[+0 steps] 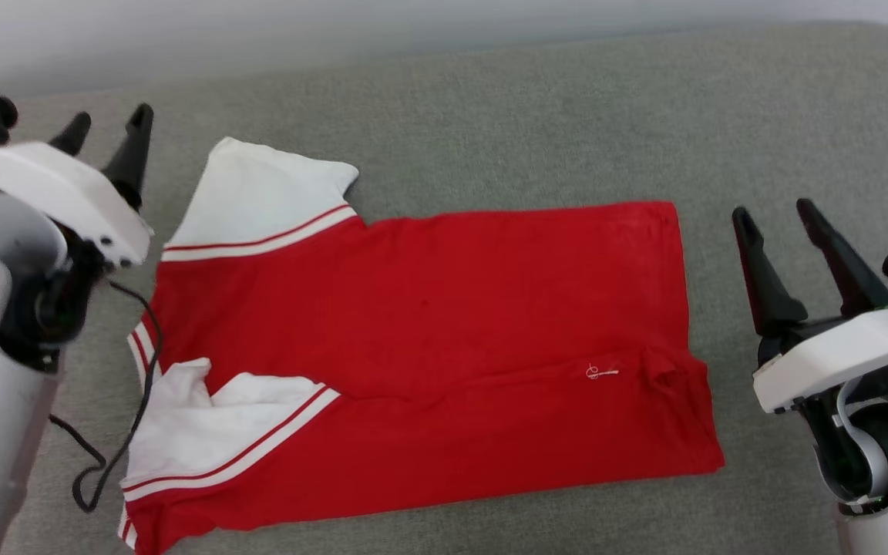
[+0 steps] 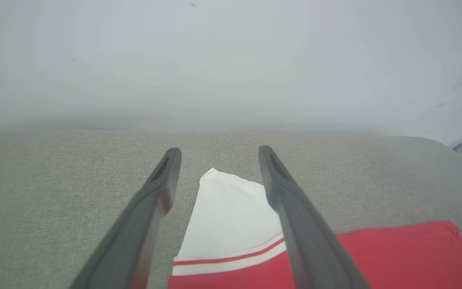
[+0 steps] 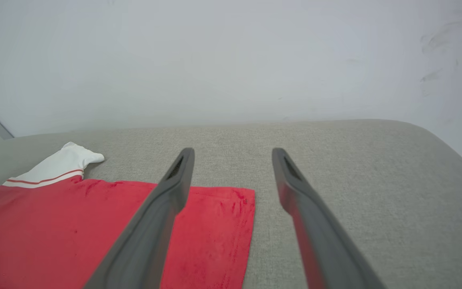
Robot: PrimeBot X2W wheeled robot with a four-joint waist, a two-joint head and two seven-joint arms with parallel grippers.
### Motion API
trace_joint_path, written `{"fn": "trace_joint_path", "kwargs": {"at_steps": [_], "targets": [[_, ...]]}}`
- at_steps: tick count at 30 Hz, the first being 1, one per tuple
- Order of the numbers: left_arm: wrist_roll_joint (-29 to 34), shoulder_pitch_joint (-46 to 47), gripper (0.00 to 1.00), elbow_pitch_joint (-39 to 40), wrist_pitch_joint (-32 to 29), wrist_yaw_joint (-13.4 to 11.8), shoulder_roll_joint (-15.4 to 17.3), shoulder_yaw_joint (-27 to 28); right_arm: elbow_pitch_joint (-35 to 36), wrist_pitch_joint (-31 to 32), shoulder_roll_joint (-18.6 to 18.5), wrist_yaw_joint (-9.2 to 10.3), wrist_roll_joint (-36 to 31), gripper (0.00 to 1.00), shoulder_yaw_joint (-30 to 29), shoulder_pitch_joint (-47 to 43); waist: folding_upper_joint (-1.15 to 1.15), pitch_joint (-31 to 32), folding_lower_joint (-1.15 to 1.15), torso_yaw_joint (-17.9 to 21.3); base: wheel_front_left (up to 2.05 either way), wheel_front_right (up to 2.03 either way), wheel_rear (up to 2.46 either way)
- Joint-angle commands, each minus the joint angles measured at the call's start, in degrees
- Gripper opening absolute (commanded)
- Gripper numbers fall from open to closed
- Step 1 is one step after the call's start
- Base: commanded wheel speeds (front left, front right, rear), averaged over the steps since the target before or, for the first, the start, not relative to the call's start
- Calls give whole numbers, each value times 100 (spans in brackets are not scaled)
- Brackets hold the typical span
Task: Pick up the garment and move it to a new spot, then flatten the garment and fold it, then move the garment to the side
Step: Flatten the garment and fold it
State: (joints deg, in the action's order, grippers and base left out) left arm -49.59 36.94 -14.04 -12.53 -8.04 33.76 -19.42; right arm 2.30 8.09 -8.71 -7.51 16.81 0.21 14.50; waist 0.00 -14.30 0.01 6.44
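Garment (image 1: pixel 421 324), one red shirt with two white sleeves, lies flat in the middle of the gray cushion (image 1: pixel 567 116), which may be a sofa seat. Two grippers sit beside it, not touching it. The left gripper (image 1: pixel 109 123) is by the far sleeve (image 1: pixel 259 193), jaws spread wide, holding nothing. The right gripper (image 1: pixel 774 214) is by the hem, jaws spread wide, holding nothing. One black cable (image 1: pixel 128 401) hangs near the left arm.
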Motion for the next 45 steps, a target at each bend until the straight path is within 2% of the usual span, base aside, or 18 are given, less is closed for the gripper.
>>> {"fn": "trace_joint_path", "kwargs": {"at_steps": [1, 5, 7, 11, 19, 25, 26, 27, 28, 29, 37, 42, 43, 45], "targets": [[-11, 374, 100, -152, -112, 96, 34, 4, 102, -84, 87, 4, -8, 100, 9, 154, 0, -591, -1, 292, 0, 0, 0], [-73, 1138, 100, -579, -767, 392, 172, -161, 152, -175, 165, 5, 22, 100, 62, 301, 0, -966, -1, 461, 0, 0, 0], [-126, 1451, 100, -740, -1321, 543, 286, -303, 128, -197, 215, 4, 62, 100, 108, 356, 0, -1121, -1, 568, 0, 0, 0], [-256, 2014, 100, -1014, -2238, 674, 538, -404, 61, -248, 280, 5, 125, 100, 128, 421, 0, -1374, -1, 771, 0, 0, 0], [-378, 2462, 100, -1280, -3723, 434, 989, -591, 148, -410, 344, 5, 211, 100, 199, 497, 0, -1821, -1, 1127, 0, 0, 0], [-763, 1993, 100, -1589, -4175, 23, 961, -449, 246, -443, 359, 5, 242, 100, 169, 513, 0, -1984, -1, 1230, 0, 0, 0], [-808, 1896, 74, -1620, -4259, -28, 944, -466, 255, -431, 349, 4, 250, 100, 154, 515, 0, -1995, -1, 1234, 0, 0, 0], [-860, 1795, 35, -1634, -4363, -63, 916, -486, 266, -415, 335, 5, 263, 100, 133, 525, 0, -2007, -1, 1232, 0, 0, 0], [-901, 1719, 5, -1625, -4420, -81, 885, -495, 275, -399, 320, 4, 287, 100, 114, 539, 0, -2021, -1, 1228, 0, 0, 0], [-953, 1659, 0, -1615, -4467, -107, 844, -494, 286, -371, 307, 4, 304, 100, 92, 558, 0, -2036, -1, 1224, 0, 0, 0], [-927, 1634, 0, -1509, -4350, -95, 723, -568, 289, -80, 181, 4, 542, 100, -14, 790, 0, -2086, -1, 1161, 0, 0, 0], [-848, 1991, 0, -1438, -4061, -9, 638, -503, -131, 1156, -187, 4, 1232, 100, 72, 1455, 0, -1983, -1, 928, 0, 0, 0], [-802, 2180, 0, -1371, -3937, 60, 581, -491, -379, 1823, -351, 5, 1418, 100, 100, 1760, 0, -1952, -1, 787, 0, 0, 0], [-764, 2381, 0, -1300, -3795, 158, 513, -484, -644, 2547, -481, 5, 1514, 100, 160, 2029, 0, -1936, -1, 631, 0, 0, 0]]}}
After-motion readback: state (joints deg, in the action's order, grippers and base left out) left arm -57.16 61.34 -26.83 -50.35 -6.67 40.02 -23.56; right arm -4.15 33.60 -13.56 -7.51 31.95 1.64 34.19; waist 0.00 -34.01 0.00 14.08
